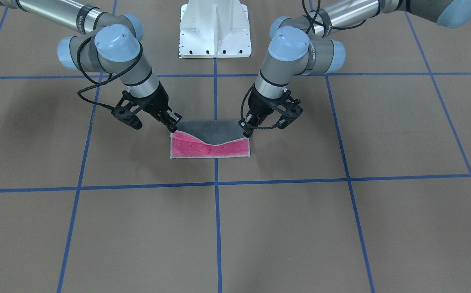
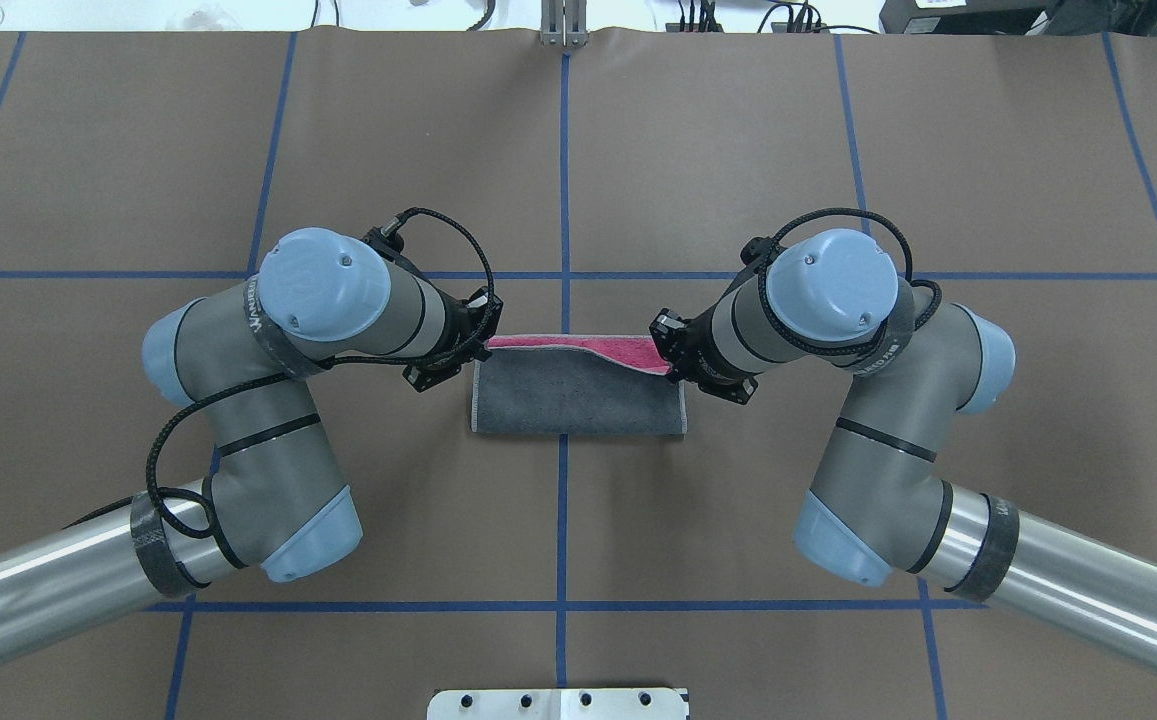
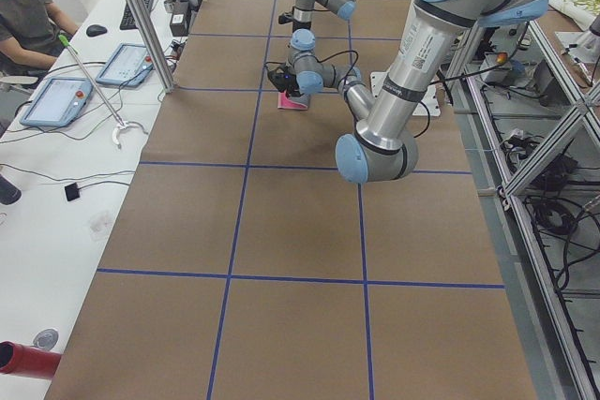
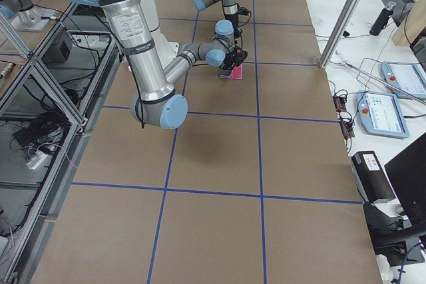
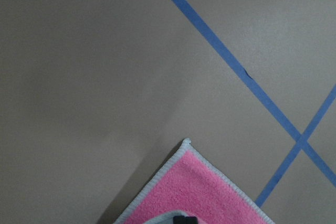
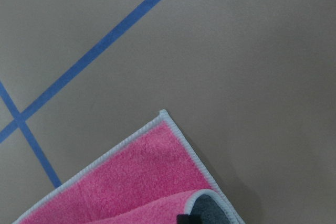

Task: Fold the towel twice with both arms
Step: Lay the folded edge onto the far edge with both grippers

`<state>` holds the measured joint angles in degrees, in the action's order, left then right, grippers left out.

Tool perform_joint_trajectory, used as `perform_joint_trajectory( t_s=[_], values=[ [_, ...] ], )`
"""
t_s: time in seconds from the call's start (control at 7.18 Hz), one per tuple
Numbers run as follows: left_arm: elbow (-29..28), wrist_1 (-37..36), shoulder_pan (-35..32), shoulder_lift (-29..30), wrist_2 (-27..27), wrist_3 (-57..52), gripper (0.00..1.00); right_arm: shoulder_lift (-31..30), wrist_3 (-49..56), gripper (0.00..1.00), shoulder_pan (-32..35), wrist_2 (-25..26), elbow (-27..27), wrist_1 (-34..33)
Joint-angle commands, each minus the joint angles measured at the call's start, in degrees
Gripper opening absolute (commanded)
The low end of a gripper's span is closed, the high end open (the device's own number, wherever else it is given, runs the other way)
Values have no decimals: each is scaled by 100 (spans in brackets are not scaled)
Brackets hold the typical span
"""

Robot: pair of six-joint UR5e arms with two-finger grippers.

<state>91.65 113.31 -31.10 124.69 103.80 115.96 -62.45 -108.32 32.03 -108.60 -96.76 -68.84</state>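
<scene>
Angling inward, both arms (image 2: 238,440) (fingers (image 1: 172,119) pinching towel (image 1: 211,149) corners)

A small pink and dark grey terry towel (image 1: 202,150) with light grey edging is laid on the brown table (image 1: 97,228), half folded. Its grey flap is held raised over the pink face and sags midway. The lifted corners are pinched by the black left gripper (image 1: 246,131) and right gripper (image 1: 173,128) of the silver-grey, blue-capped left arm (image 1: 278,77) and right arm (image 1: 137,73).
</scene>
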Motion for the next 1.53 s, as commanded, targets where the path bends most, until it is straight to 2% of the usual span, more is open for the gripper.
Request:
perform_joint_trajectory(
  t_s=[0.0,0.42,0.7,1.39],
  values=[
    [-103,59,-36,21,0,-3,0,40,22,0,58,5,87,2],
    [-183,94,-63,21,0,-3,0,58,39,0,102,-4,139,2],
    [-349,95,-63,152,0,-3,0,250,48,0,128,-4,393,11],
    [-429,139,-63,161,0,-56,0,251,109,0,146,-4,439,11]
  ],
)
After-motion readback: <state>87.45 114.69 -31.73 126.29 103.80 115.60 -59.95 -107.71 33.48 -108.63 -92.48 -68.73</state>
